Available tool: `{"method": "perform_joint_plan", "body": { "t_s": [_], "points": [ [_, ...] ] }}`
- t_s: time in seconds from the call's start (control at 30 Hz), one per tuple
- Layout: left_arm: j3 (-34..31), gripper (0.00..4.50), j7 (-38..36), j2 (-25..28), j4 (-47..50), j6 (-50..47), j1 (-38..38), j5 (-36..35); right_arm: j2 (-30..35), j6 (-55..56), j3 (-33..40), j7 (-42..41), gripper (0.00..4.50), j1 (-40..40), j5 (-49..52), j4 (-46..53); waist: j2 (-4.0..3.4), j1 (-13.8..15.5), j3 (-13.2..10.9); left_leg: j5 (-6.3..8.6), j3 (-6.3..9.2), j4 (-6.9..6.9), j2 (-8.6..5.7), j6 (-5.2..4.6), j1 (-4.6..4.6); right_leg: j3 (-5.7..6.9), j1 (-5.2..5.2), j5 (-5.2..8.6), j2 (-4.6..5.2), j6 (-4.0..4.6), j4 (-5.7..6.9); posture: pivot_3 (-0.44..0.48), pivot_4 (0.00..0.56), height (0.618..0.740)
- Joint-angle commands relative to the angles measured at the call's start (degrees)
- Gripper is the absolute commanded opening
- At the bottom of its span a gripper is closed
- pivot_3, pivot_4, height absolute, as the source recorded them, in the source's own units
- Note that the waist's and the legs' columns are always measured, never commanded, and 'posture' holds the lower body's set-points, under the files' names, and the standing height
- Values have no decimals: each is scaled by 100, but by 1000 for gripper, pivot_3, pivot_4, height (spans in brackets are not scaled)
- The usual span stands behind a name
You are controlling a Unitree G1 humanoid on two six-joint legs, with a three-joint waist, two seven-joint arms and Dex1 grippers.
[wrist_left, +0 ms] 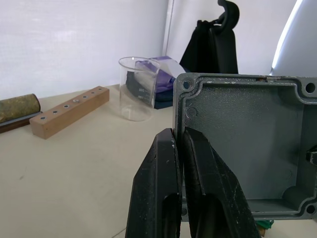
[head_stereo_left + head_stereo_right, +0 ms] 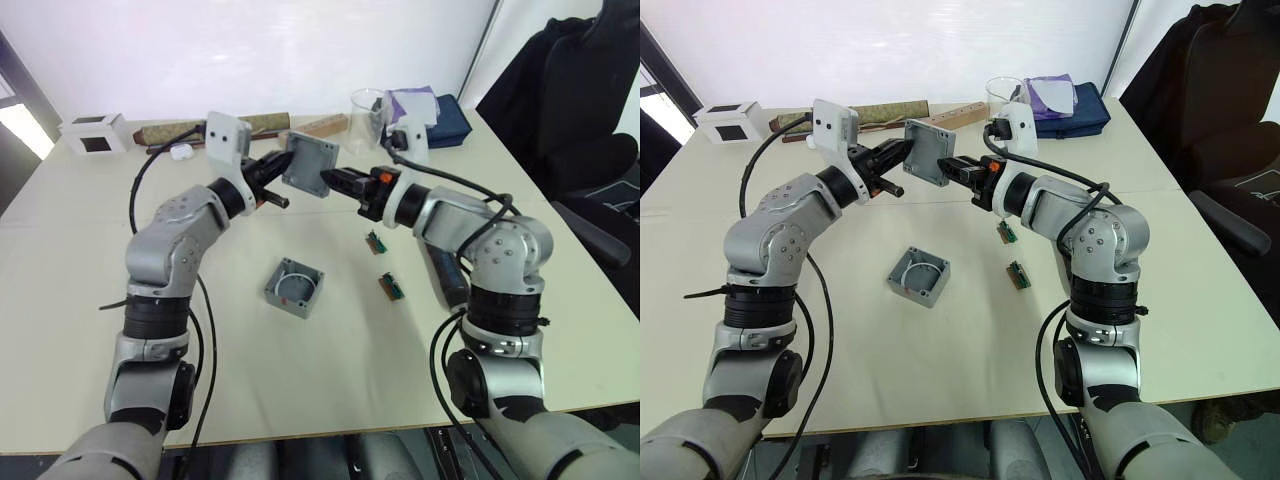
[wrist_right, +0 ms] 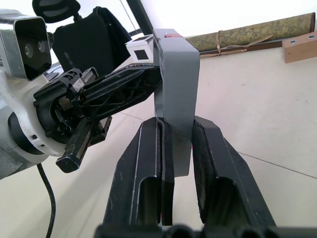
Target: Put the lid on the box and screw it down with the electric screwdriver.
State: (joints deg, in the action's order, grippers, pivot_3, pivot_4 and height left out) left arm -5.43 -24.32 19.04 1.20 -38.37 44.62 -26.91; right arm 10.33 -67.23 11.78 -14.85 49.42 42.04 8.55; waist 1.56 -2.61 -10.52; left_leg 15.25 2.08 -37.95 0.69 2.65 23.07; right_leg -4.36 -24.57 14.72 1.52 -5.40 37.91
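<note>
Hanging in the air between the two arms, the lid (image 2: 309, 165) is held on edge, well above the surface (image 2: 300, 370). The left gripper (image 2: 283, 175) is closed on one rim of it, its fingers (image 1: 173, 188) pinching the thin wall, and the right gripper (image 2: 335, 180) is closed on the opposite edge, its fingers (image 3: 148, 178) set on either side of the cover's depth. The hollow face of the lid is turned toward the left wrist camera, so it stands upright and not flat.

The box (image 2: 295, 287) lies on the surface below and nearer the robot than the lid, open side up, with a white ring seen inside. It is judged that the lid must be tipped flat, hollow side down, and brought down onto the box; both arms are about equally near.

The lid is cast grey metal, matte, square with rounded corners and screw holes at the corners. A dark pen-shaped tool, probably the electric screwdriver (image 2: 445, 275), lies on the surface beneath the right arm, partly hidden.
</note>
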Motion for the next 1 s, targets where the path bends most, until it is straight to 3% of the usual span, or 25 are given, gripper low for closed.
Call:
{"method": "perform_joint_plan", "body": {
  "t_s": [0.03,0.23,0.37,0.47,0.57,0.63,0.73,0.83,1.0],
  "points": [
    [-122,525,-257,81,337,-47,39,-254,-39,146,29,-3,311,23,122,212,0,0,0,0,0,0,0,0,0,0,0,0,0,0,0,0,150,740],
    [-417,2665,-375,398,193,-475,184,-541,113,480,-269,-213,311,-69,-68,386,-5,-16,-3,0,0,1,0,0,1,0,-1,0,-1,0,-3,0,150,740],
    [-821,2665,-830,1049,258,-996,265,-1056,577,1325,-857,-510,311,-275,-742,746,-9,-37,-6,0,1,3,3,0,11,1,-13,0,-6,-1,-3,0,150,740],
    [-983,1775,-946,1315,221,-1180,252,-1256,971,2062,-1322,-791,311,-575,-1316,986,-9,-52,-6,0,1,5,2,0,19,1,-20,1,-4,-2,-8,0,150,740],
    [-1181,595,-1093,1631,171,-1452,133,-1448,1825,4045,-2287,-1048,311,-1287,-2991,1368,-8,-13,-7,0,1,6,1,0,23,3,-19,1,-1,-2,-19,0,150,740],
    [-1181,69,-1105,1702,250,-1597,13,-1536,2163,5097,-2641,-1088,311,-1737,-3742,1519,-7,-6,-8,0,-1,10,1,0,26,3,-19,2,-1,-8,-36,0,150,740],
    [-1017,69,-1224,1701,558,-1782,-290,-1679,2643,6915,-3205,-792,311,-2452,-5209,1506,-6,-4,-8,0,-3,12,1,0,29,2,-18,1,0,-12,-46,0,150,740],
    [-769,69,-1428,1718,683,-1882,-460,-1734,2875,8473,-3650,-336,311,-2670,-6526,1099,-2,1,-10,-1,-6,12,1,2,29,0,-18,0,1,-12,-47,0,150,740],
    [-345,69,-1877,1940,678,-2003,-549,-1706,2714,9641,-3835,214,311,-2518,-7553,319,-1,2,-11,-4,-7,9,3,6,25,-1,-16,-1,-2,-11,-45,0,150,740]
  ]
}}
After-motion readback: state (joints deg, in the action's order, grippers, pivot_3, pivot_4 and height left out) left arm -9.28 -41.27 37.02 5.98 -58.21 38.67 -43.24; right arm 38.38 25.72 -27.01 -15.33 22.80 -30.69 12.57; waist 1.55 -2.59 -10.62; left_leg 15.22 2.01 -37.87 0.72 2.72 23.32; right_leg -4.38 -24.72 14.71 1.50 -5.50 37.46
